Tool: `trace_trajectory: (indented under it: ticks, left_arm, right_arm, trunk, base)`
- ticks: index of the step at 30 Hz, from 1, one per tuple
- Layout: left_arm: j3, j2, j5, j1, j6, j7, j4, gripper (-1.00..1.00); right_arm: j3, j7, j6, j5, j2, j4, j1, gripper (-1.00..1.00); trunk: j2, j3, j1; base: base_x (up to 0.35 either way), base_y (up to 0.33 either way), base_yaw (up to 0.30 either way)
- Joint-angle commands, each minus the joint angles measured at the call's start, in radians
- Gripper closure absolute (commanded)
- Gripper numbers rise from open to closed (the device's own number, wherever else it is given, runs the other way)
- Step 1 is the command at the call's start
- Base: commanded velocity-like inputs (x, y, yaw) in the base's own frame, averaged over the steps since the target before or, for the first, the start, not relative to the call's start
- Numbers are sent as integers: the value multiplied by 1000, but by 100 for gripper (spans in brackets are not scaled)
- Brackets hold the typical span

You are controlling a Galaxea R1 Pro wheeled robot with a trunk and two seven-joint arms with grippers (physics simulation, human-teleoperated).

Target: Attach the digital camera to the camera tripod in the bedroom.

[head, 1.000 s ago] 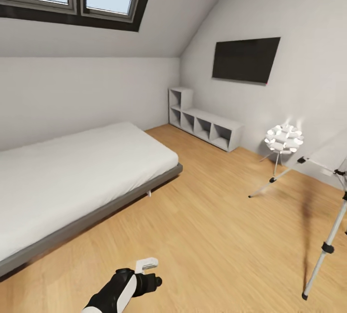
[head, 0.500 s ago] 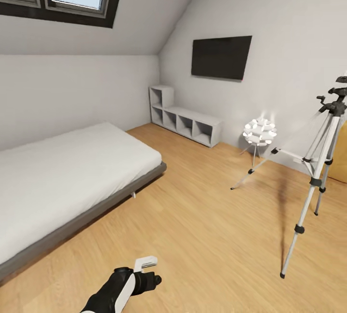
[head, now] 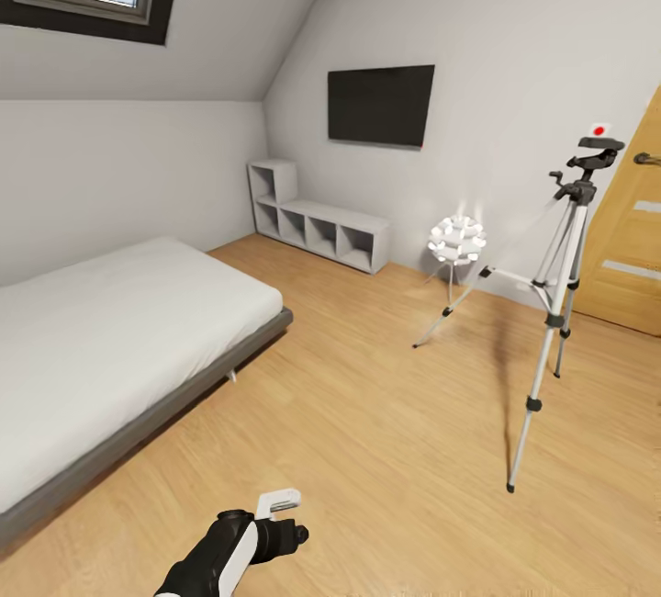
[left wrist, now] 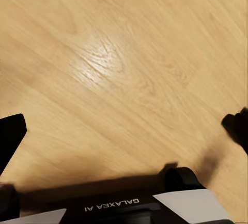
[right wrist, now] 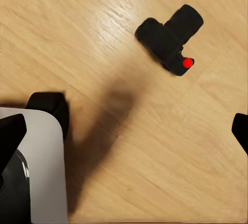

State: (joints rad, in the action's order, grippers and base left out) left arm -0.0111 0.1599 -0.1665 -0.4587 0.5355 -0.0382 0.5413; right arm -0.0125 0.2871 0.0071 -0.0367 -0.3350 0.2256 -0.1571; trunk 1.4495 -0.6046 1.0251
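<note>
We see the tripod (head: 556, 303) standing on the wood floor (head: 386, 450) near the wooden door (head: 633, 230), just beside a white spiky lamp (head: 456, 241), with the bed (head: 110, 349) well apart on the other side of the room. In the right wrist view the camera (right wrist: 169, 39) lies on the floor by itself, its red button showing. Our left gripper (head: 280, 519) hangs low over the floor with its jaws spread and nothing between them, and our right gripper's (right wrist: 124, 125) jaws are likewise spread wide, apart from the camera.
</note>
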Motion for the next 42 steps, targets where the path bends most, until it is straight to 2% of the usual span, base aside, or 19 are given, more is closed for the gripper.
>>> trace_trajectory:
  ticks: [1, 12, 31, 42]
  left_arm:
    - [-1, 0, -8, 0, 5, 2, 2, -100]
    - [-2, 0, -8, 0, 5, 1, 2, -100]
    - [-1, 0, -8, 0, 7, 1, 2, -100]
    - [-2, 0, -8, 0, 9, 1, 2, -100]
  right_arm:
    - [-1, 4, 1, -5, -1, 0, -1, -100]
    - [-1, 4, -1, -45, -8, 0, 0, -100]
    - [-1, 6, -1, -49, -11, 0, 1, -100]
    - [-1, 6, 0, -49, -12, 0, 1, -100]
  trunk:
    - [0, -2, 0]
    - [0, -10, 0]
    - [0, -24, 0]
    - [0, -32, 0]
  base:
    - [-8, 136, -259]
    - [-3, 47, -259]
    - [0, 13, -259]
    - [0, 193, -259]
